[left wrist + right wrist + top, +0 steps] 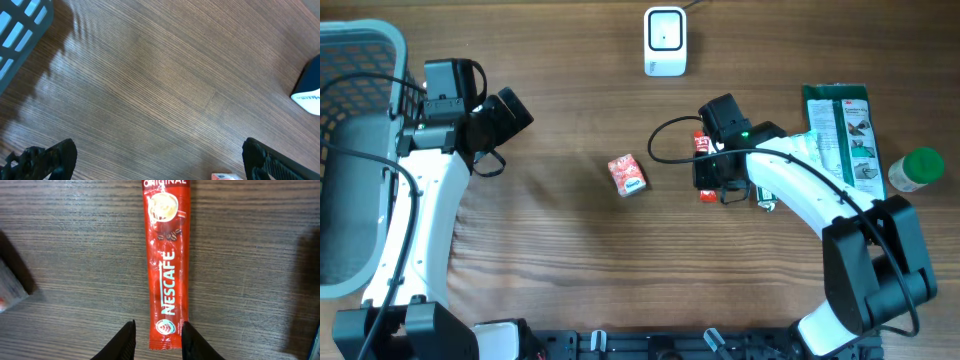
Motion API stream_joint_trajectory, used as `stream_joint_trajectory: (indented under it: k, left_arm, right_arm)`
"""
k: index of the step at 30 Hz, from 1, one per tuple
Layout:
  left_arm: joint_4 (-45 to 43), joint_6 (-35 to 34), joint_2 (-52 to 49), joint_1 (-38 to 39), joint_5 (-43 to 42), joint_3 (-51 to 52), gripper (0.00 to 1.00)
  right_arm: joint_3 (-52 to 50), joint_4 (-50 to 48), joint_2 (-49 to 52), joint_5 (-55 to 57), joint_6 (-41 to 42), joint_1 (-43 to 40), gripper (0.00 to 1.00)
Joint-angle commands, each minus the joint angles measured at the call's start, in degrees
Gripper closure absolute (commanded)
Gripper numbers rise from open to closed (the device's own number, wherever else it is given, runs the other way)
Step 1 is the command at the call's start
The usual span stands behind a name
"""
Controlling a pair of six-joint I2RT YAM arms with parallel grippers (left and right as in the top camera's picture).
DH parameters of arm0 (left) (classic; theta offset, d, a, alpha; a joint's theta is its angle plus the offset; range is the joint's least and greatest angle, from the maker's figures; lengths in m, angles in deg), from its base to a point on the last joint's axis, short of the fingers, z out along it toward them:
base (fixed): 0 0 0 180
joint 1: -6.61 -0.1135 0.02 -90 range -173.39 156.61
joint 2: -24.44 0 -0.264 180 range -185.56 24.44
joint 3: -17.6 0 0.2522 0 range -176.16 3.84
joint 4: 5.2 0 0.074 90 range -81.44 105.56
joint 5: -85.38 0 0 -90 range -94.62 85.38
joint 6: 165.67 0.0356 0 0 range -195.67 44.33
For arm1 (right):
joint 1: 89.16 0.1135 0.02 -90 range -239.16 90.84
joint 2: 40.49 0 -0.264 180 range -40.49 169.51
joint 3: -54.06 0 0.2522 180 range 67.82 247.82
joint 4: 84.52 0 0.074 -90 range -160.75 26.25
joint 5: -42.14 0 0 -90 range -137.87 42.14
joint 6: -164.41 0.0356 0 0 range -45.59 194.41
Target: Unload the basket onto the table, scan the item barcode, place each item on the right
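Observation:
A red Nescafe stick sachet [167, 255] lies flat on the wooden table, lengthwise away from my right wrist camera. My right gripper [158, 326] is low over its near end, with a finger on each side. The right finger touches the sachet's edge, while a narrow gap remains at the left finger. From overhead, the sachet [702, 143] shows on both sides of my right gripper [712, 172]. No barcode shows on it. The white scanner [665, 40] stands at the back centre. My left gripper [505, 115] [157, 150] hangs wide open over bare wood.
A small red box [628, 174] lies mid-table, its corner showing in the left wrist view [227, 176]. A green packet [845, 135] and a green-capped bottle [917, 168] sit at the right. A grey basket [350, 150] fills the left edge.

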Motion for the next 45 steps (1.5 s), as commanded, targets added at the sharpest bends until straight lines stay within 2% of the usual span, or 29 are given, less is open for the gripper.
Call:
stream_joint_trajectory:
  k: [1, 10, 13, 21, 33, 45]
  left_arm:
    - [0.0, 0.0, 0.5, -0.2, 0.6, -0.5, 0.00]
    - [0.0, 0.1, 0.5, -0.2, 0.6, -0.5, 0.00]
    - [0.0, 0.1, 0.5, -0.2, 0.6, -0.5, 0.00]
    - [0.0, 0.0, 0.5, -0.2, 0.6, -0.5, 0.00]
    - [0.0, 0.0, 0.5, -0.2, 0.6, -0.5, 0.00]
    - [0.0, 0.1, 0.5, -0.2, 0.6, -0.5, 0.00]
  right_arm:
    - [-0.6, -0.3, 0.8, 2.3, -0.1, 0.9, 0.69]
    - [-0.6, -0.6, 0.8, 10.4, 2.4, 3.7, 0.70]
    - [-0.6, -0.8, 0.8, 10.4, 2.5, 3.7, 0.75]
    - [-1.0, -0.8, 0.8, 9.1, 2.4, 3.8, 0.72]
    - [-5.8, -7.3, 5.1, 9.1, 2.4, 3.8, 0.72]
    - [-6.1, -7.6, 7.1, 9.1, 2.3, 3.8, 0.72]
